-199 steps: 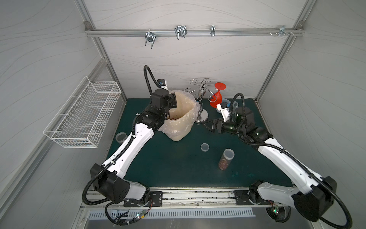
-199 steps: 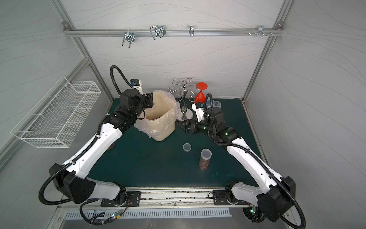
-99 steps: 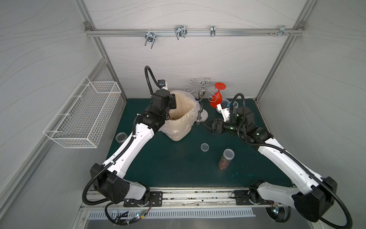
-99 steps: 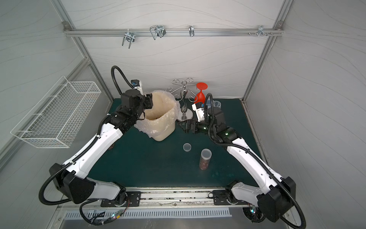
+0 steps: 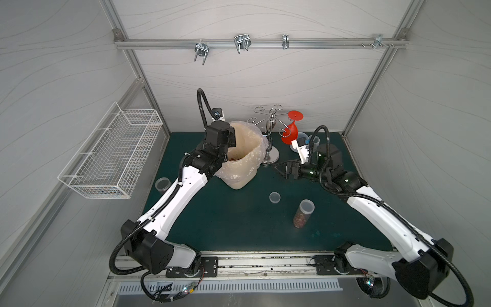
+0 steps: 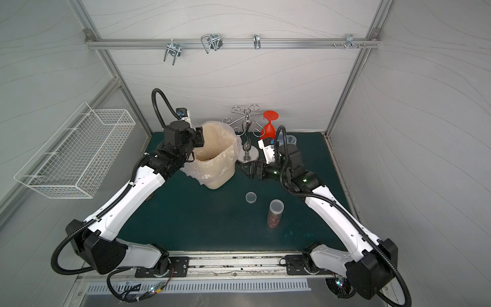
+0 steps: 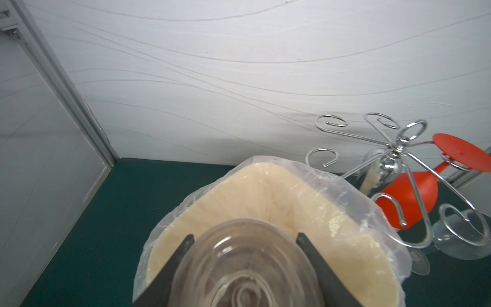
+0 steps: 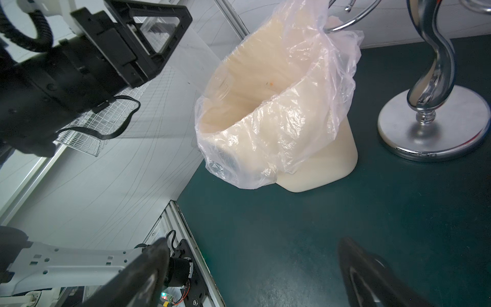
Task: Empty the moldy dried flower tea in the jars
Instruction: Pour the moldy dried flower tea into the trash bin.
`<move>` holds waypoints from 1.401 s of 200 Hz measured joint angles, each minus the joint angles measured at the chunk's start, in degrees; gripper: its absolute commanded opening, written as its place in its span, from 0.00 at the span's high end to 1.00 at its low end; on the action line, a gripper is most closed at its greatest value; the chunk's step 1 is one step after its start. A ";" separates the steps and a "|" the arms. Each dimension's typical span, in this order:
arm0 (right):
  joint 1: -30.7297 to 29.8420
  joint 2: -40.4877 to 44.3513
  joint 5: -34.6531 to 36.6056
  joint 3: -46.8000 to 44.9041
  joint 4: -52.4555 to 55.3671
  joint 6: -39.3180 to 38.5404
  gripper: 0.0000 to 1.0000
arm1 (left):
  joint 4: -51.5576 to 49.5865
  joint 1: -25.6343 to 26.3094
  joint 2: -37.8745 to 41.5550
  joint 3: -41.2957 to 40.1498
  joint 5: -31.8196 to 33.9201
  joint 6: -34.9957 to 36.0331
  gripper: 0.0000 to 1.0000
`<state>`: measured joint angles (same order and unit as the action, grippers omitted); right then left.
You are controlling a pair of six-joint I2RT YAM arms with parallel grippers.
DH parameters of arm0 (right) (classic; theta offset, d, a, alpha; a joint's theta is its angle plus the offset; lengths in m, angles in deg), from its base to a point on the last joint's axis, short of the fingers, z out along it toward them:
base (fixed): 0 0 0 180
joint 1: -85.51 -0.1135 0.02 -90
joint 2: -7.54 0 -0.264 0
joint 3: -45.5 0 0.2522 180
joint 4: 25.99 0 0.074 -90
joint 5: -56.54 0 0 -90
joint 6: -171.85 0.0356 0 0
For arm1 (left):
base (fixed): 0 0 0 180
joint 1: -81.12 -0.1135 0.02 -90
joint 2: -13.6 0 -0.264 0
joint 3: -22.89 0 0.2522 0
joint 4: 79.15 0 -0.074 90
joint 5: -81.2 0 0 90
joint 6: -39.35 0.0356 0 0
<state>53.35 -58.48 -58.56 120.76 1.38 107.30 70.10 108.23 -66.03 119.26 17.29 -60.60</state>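
A white wire basket (image 5: 111,151) hangs on the left wall, a grid of thin rods. Below it, a low round translucent disc (image 5: 162,184) sits on the worktop (image 5: 225,226), a matte dark green mat; whether it is a jar or a loose lid I cannot tell. The left gripper (image 7: 243,239) is clamped on a clear ribbed plastic jar (image 7: 247,268), held above the rim of a cream bin (image 5: 240,180) lined with crinkled, glossy film. Brown tea (image 5: 235,159) lies at the bottom of the bin. Just right of the bin stands a chrome rack (image 5: 271,156) with a twisted stem, curled hooks and a round foot; a smooth red glass (image 5: 291,131) hangs from it upside down. The right gripper (image 5: 280,169) hovers low near the rack's foot, its black fingers wide apart and holding nothing. Nearer the front lie a small translucent lid (image 5: 274,197) and, beside it, a tall jar (image 5: 304,212), upright and capped, with reddish crumbs in its lower half. Pale panels with faint wavy lines wall the cell, framed in aluminium.
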 measured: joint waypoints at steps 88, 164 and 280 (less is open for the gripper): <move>0.02 0.31 -0.81 -0.02 0.07 0.72 0.01 | -2.25 -4.79 4.33 -0.35 -8.17 -14.25 1.00; 0.02 0.17 -3.56 -0.92 -7.52 11.26 0.01 | 1.73 -13.35 10.78 -8.55 -23.17 -38.21 1.00; -3.78 -6.21 -1.68 1.20 -21.79 25.62 0.01 | 13.51 -15.61 13.20 -18.34 -42.18 -69.70 1.00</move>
<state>49.57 -64.69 -60.24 121.96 -20.41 132.92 83.60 92.63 -52.83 100.92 -24.90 -130.30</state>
